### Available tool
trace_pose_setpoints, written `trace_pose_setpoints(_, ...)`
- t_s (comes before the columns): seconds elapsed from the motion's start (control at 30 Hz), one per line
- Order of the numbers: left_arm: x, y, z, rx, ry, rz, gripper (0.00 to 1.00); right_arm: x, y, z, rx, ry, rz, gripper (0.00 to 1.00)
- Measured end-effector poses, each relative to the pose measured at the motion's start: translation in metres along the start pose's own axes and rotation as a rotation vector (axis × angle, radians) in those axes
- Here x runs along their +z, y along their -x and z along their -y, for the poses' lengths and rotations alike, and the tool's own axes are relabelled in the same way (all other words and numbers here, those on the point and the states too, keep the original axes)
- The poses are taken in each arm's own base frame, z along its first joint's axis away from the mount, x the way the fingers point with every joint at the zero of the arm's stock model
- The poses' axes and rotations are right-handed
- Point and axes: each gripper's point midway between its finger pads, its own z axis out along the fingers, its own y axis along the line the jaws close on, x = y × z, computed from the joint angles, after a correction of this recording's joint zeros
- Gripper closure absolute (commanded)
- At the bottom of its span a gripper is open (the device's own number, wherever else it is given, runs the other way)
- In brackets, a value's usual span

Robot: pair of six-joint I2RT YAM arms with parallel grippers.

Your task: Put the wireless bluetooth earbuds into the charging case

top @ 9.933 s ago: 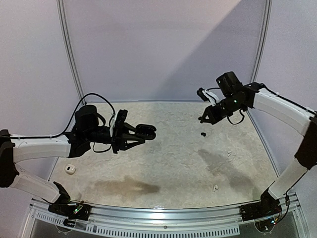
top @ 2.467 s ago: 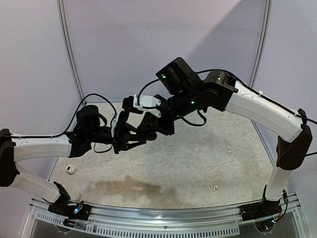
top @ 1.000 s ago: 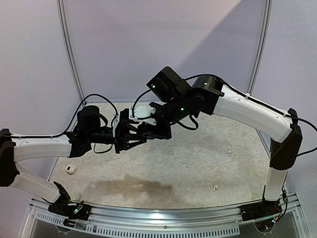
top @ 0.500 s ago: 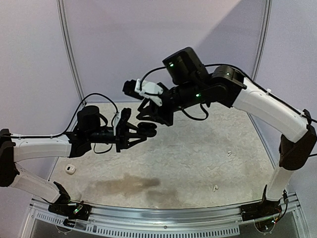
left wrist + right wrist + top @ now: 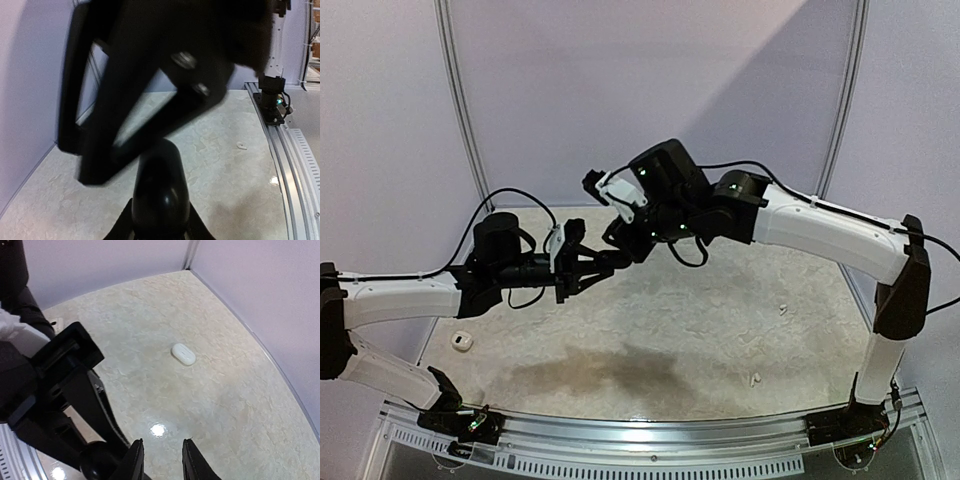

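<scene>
The black charging case [image 5: 160, 192], long axis running up the left wrist view, sits pinched in the left gripper [image 5: 605, 262]; the right gripper [image 5: 162, 462] hangs slightly parted, empty.

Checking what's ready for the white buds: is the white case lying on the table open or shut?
Shut: the white case lies flat as one smooth oval, no lid raised, no cavity showing.

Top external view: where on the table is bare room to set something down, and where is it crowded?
Widest bare patch: table centre, between the white case at left and two white earbuds at right. Crowded above the far left-centre, where the left tool and right tool meet at the black case.
</scene>
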Motion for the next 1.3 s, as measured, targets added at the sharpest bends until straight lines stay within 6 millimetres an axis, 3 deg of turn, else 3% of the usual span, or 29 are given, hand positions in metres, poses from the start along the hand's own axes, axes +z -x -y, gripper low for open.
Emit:
trace_pose_setpoints(0.2,0.000,-0.015,-0.006,-0.059,0.031,-0.058,1.00,-0.004,-0.017,-0.010,0.030,-0.050,-0.038,0.72)
trace_pose_setpoints(0.37,0.004,-0.016,-0.015,-0.118,0.050,-0.085,1.00,-0.028,-0.034,0.015,0.121,-0.134,-0.055,0.70)
trace_pose_setpoints(0.43,0.006,-0.014,-0.019,-0.161,0.051,-0.107,1.00,-0.036,-0.033,0.040,0.199,-0.179,-0.041,0.68)
trace_pose_setpoints(0.53,0.009,-0.016,-0.027,-0.239,0.043,-0.172,1.00,-0.045,-0.045,0.097,0.338,-0.293,-0.056,0.64)
trace_pose_setpoints(0.6,0.013,-0.023,-0.035,-0.313,0.027,-0.247,1.00,-0.048,-0.069,0.136,0.441,-0.379,-0.096,0.63)
trace_pose_setpoints(0.63,0.015,-0.030,-0.041,-0.359,0.018,-0.293,1.00,-0.050,-0.092,0.154,0.496,-0.426,-0.137,0.63)
trace_pose_setpoints(0.7,0.020,-0.045,-0.053,-0.453,-0.001,-0.390,1.00,-0.049,-0.132,0.171,0.566,-0.490,-0.216,0.62)
trace_pose_setpoints(0.8,0.032,-0.077,-0.076,-0.592,-0.032,-0.552,1.00,-0.044,-0.195,0.168,0.633,-0.529,-0.350,0.61)
trace_pose_setpoints(0.87,0.040,-0.100,-0.084,-0.681,-0.051,-0.649,1.00,-0.041,-0.223,0.156,0.658,-0.520,-0.412,0.61)
trace_pose_setpoints(0.93,0.051,-0.126,-0.092,-0.771,-0.070,-0.726,1.00,-0.041,-0.239,0.147,0.677,-0.510,-0.452,0.60)
trace_pose_setpoints(1.07,0.068,-0.175,-0.096,-0.961,-0.097,-0.813,0.99,-0.043,-0.239,0.143,0.711,-0.503,-0.452,0.60)
trace_pose_setpoints(1.1,0.070,-0.186,-0.095,-1.002,-0.094,-0.828,0.93,-0.045,-0.237,0.143,0.720,-0.503,-0.444,0.59)
trace_pose_setpoints(1.17,0.069,-0.209,-0.094,-1.093,-0.078,-0.860,0.70,-0.048,-0.234,0.142,0.734,-0.500,-0.429,0.59)
trace_pose_setpoints(1.3,0.063,-0.224,-0.097,-1.223,-0.037,-0.867,0.03,-0.057,-0.230,0.140,0.760,-0.491,-0.404,0.58)
